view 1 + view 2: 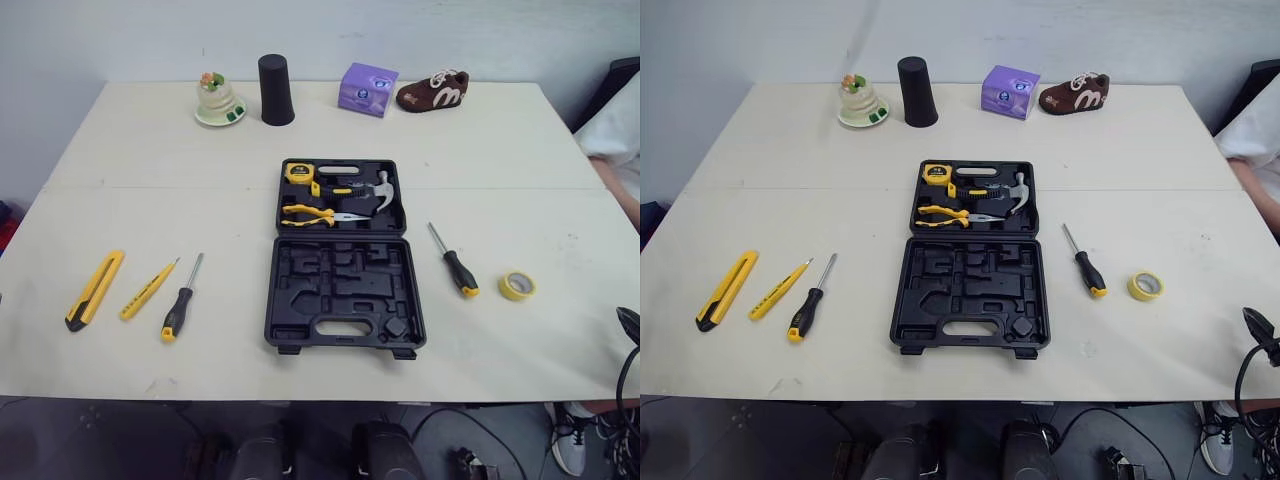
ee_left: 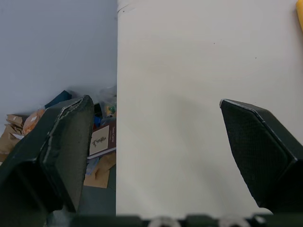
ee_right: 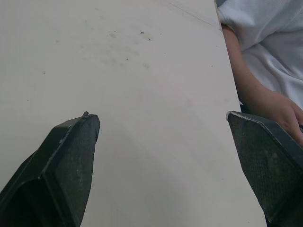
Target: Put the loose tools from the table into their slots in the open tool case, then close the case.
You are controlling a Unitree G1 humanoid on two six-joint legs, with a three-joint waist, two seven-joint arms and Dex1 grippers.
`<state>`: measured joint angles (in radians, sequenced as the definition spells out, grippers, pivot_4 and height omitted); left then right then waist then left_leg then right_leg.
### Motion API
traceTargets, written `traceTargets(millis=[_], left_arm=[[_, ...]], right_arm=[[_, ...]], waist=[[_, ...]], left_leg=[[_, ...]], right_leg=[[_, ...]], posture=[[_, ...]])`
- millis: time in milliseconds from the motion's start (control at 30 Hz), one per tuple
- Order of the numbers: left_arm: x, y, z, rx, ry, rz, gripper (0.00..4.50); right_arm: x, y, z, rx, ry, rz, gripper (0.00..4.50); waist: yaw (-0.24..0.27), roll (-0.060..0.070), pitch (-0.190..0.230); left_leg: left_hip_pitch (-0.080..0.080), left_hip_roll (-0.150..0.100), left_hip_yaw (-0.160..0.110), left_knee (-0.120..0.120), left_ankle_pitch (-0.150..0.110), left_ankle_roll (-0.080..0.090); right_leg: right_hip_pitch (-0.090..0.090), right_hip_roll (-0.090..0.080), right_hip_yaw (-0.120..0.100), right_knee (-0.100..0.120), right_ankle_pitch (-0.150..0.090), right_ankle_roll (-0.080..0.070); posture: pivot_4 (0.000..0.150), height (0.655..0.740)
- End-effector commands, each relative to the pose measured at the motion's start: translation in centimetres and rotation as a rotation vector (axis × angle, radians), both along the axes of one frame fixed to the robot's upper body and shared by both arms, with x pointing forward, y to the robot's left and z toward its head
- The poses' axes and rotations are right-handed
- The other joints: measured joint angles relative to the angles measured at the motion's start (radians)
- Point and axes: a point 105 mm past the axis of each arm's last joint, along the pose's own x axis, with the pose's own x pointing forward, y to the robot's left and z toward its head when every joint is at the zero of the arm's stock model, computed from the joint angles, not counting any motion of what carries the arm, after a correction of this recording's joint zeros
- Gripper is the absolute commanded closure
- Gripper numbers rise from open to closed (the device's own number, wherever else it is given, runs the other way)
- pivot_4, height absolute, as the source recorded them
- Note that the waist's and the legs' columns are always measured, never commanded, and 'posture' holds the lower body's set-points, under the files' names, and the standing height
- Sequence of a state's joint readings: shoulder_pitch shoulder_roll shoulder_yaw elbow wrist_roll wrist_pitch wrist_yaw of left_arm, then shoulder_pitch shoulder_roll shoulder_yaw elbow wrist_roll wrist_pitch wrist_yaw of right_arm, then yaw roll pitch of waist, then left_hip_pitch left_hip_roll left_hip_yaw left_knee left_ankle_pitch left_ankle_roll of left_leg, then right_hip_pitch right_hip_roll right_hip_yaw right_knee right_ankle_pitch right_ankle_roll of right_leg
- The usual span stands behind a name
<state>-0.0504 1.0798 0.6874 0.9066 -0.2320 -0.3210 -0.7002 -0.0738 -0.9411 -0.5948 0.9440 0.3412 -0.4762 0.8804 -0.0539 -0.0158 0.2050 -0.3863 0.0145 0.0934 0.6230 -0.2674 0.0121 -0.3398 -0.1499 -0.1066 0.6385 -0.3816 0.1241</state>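
Three tools lower left of frame: knife [image 1: 95,290], tester [image 1: 148,289], screwdriver [image 1: 180,306]. Second screwdriver [image 1: 455,263], tape roll [image 1: 517,286] right of open tool case [image 1: 345,292]. Your left gripper [image 2: 154,105], right gripper [image 3: 163,117]: jaws apart.

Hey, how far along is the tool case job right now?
Done: the tape measure, hammer and pliers sit in the far half of the tool case. In hand: nothing; the left gripper and right gripper are open over bare table. Left: the utility knife, yellow tester and left screwdriver on one side, the right screwdriver and tape roll on the other, then closing the open case.
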Motion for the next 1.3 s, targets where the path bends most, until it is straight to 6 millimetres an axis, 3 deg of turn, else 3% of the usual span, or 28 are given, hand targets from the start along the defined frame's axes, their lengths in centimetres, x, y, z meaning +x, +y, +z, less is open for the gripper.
traceTargets(millis=[33,333,533,600,767,833,900,1000,1133,1233,1300], left_arm=[[0.4,-0.4,2.1,0.014,-0.07,-0.037,0.05],[2.3,-3.4,3.7,-0.021,-0.14,-0.174,0.05],[4.3,-6.9,4.6,-0.061,-0.133,-0.309,0.05],[5.4,-9.2,4.6,-0.069,-0.1,-0.399,0.05],[8.5,-17.0,4.9,-0.064,-0.005,-0.672,0.05],[9.4,-19.9,4.6,-0.054,0.043,-0.764,0.59],[9.8,-21.1,4.5,-0.043,0.065,-0.802,1.3],[11.5,-23.5,4.1,-0.077,0.068,-0.826,2.68],[13.8,-27.3,2.2,-0.109,0.127,-0.878,4.48],[14.7,-28.6,0.9,-0.133,0.17,-0.896,4.5],[15.2,-29.1,0.2,-0.15,0.184,-0.906,4.5]], right_arm=[[0.4,0.2,1.1,-0.016,-0.037,0.016,0.0],[2.7,3.6,2.0,0.081,-0.063,0.177,0.0],[4.7,8.8,3.8,0.079,-0.058,0.402,0.0],[5.3,10.6,4.0,0.053,-0.036,0.468,0.0],[6.8,15.4,4.6,0.029,-0.021,0.628,0.0],[7.0,17.2,4.3,0.038,0.001,0.693,0.0],[7.1,18.1,4.3,0.057,0.003,0.72,0.0],[7.7,19.1,4.2,0.049,0.018,0.747,0.88],[9.5,20.5,3.6,-0.081,0.064,0.74,2.84],[10.6,21.2,4.4,-0.125,0.04,0.743,4.44],[11.1,21.8,4.7,-0.143,0.04,0.759,4.44]], waist=[[0.0,0.0,0.0],[0.001,0.0,0.0],[0.001,0.0,0.0],[0.004,0.0,0.0],[0.027,0.0,0.0],[0.033,0.0,0.0],[0.032,0.0,0.0],[0.031,0.0,0.0],[0.027,-0.001,0.0],[0.025,-0.001,0.0],[0.025,-0.001,0.0]], left_leg=[[0.0,0.0,0.0,0.0,0.0,0.0],[0.0,0.0,0.0,0.003,0.0,0.0],[-0.001,0.001,0.0,0.006,-0.001,0.001],[-0.001,0.001,0.0,0.006,-0.001,0.001],[-0.002,0.001,0.0,0.008,-0.001,0.001],[-0.003,0.001,-0.001,0.009,-0.001,0.001],[-0.004,0.0,-0.001,0.009,-0.001,0.001],[-0.004,0.0,-0.001,0.01,-0.001,0.001],[-0.005,0.0,-0.001,0.014,0.0,0.002],[-0.005,0.0,0.0,0.014,0.0,0.002],[-0.006,0.001,-0.001,0.013,0.0,0.002]], right_leg=[[0.0,0.0,0.0,0.0,0.0,0.0],[0.0,0.0,0.0,0.005,0.0,0.0],[0.0,0.0,0.001,0.006,0.0,0.0],[0.0,0.0,0.001,0.005,0.0,0.0],[0.0,0.001,0.001,0.007,0.0,0.0],[0.0,0.002,0.001,0.007,0.0,0.0],[0.0,0.003,0.001,0.008,0.0,0.0],[0.0,0.005,0.001,0.008,0.0,0.0],[0.0,0.006,0.001,0.009,0.001,0.001],[-0.001,0.007,0.002,0.01,0.001,0.001],[-0.002,0.008,0.001,0.01,0.001,0.001]], posture=[[0.15,0.74],[0.15,0.74],[0.15,0.74],[0.15,0.74],[0.15,0.74],[0.15,0.74],[0.15,0.74],[0.15,0.74],[0.15,0.74],[0.15,0.74],[0.15,0.74]])
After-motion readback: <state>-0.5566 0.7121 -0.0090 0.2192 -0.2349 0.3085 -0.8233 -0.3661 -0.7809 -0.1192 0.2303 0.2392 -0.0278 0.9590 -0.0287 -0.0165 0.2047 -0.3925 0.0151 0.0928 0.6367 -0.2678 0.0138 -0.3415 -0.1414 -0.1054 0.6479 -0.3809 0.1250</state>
